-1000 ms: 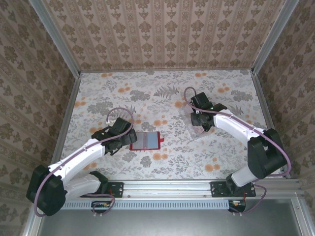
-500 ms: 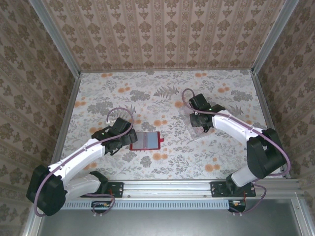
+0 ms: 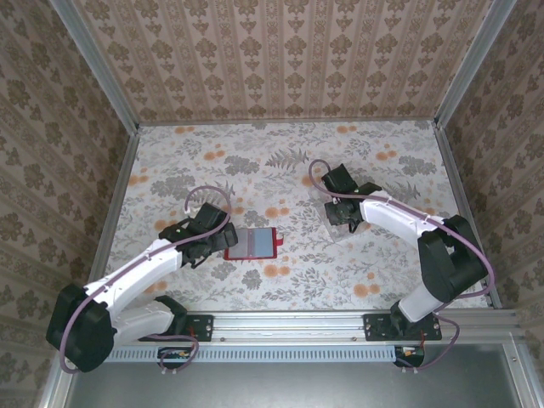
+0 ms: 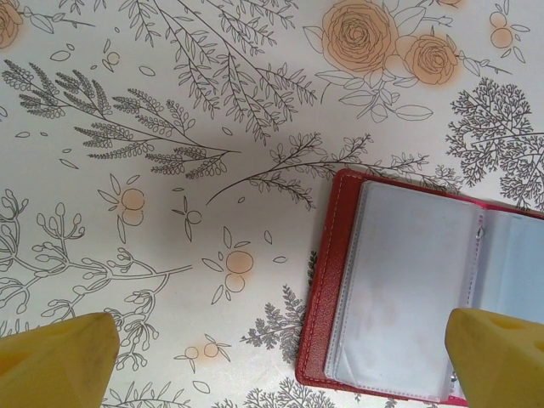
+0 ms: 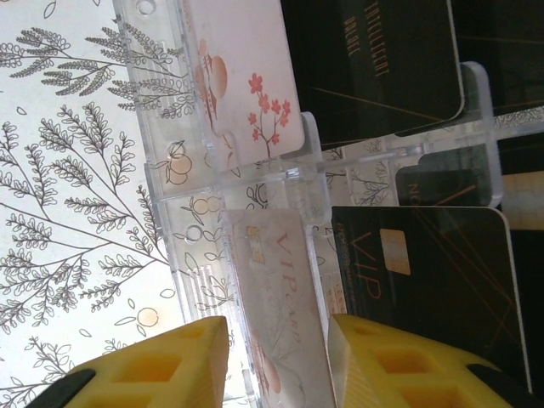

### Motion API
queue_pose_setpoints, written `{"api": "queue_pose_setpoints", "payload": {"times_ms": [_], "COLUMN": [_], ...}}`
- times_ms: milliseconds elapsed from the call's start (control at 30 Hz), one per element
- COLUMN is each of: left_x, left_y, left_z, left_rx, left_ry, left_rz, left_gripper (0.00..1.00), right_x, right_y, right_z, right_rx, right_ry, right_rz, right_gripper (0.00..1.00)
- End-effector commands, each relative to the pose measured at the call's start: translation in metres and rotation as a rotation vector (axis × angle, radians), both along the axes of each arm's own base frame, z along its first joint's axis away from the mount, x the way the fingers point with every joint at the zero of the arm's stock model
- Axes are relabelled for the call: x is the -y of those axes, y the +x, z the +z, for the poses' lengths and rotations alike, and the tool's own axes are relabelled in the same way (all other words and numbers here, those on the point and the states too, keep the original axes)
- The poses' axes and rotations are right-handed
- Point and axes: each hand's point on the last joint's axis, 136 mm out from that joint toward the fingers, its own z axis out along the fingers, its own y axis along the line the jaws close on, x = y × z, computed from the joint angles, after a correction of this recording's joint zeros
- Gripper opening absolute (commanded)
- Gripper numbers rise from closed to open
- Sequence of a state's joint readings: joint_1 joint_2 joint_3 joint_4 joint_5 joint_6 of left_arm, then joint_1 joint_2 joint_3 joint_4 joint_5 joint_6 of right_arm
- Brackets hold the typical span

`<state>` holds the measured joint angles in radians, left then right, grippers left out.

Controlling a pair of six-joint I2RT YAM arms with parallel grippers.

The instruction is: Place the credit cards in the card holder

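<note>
A: Location of the credit cards [image 5: 374, 76]?
B: In the clear tray [image 5: 170, 183], right of the table [image 3: 280, 144] centre. Right gripper [image 5: 276, 331] straddles one pale card [image 5: 276, 272]; whether it pinches, cannot tell.
A: Card holder [image 3: 252, 244]?
B: Open flat, left of centre, toward the near edge. Left gripper [image 4: 280, 340] spread wide beside it, one fingertip [image 4: 501, 357] over its page

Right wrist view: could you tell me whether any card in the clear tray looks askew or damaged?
Nothing stands out. The credit cards sit in the slots of the clear tray, none bent or spilled; the right gripper straddles a pale one.
</note>
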<state>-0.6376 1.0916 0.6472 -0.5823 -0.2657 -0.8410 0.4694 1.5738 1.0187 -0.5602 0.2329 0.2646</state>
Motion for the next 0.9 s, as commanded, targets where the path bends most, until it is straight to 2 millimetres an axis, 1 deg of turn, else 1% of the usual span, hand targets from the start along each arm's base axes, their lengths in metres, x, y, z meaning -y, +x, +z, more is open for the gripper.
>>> {"api": "queue_pose_setpoints", "payload": {"times_ms": [0, 100, 367, 500, 600, 700, 867], "left_x": [0.003, 0.003, 0.003, 0.003, 0.004, 0.004, 0.004], "left_y": [0.006, 0.006, 0.006, 0.006, 0.006, 0.006, 0.007], "left_z": [0.007, 0.007, 0.007, 0.008, 0.008, 0.008, 0.009], "left_rx": [0.012, 0.013, 0.012, 0.014, 0.014, 0.014, 0.017], "left_ry": [-0.005, -0.005, -0.007, -0.008, -0.009, -0.011, -0.006], "left_rz": [-0.007, -0.007, -0.008, -0.009, -0.011, -0.012, -0.018], "left_gripper": [1.0, 1.0, 1.0, 1.0, 1.0, 1.0, 1.0], "right_x": [0.007, 0.006, 0.001, -0.002, -0.004, -0.008, -0.017], "right_y": [-0.013, -0.012, -0.012, -0.012, -0.011, -0.01, -0.008], "right_z": [-0.002, 0.002, 0.004, 0.008, 0.013, 0.021, 0.046], "right_rx": [-0.037, -0.028, -0.034, -0.032, -0.028, -0.02, 0.018], "right_ry": [-0.021, -0.013, 0.007, 0.023, 0.038, 0.064, 0.138], "right_rz": [-0.006, -0.005, 0.011, 0.021, 0.029, 0.036, 0.045], "right_gripper": [0.35, 0.32, 0.16, 0.08, 0.04, 0.0, 0.0]}}
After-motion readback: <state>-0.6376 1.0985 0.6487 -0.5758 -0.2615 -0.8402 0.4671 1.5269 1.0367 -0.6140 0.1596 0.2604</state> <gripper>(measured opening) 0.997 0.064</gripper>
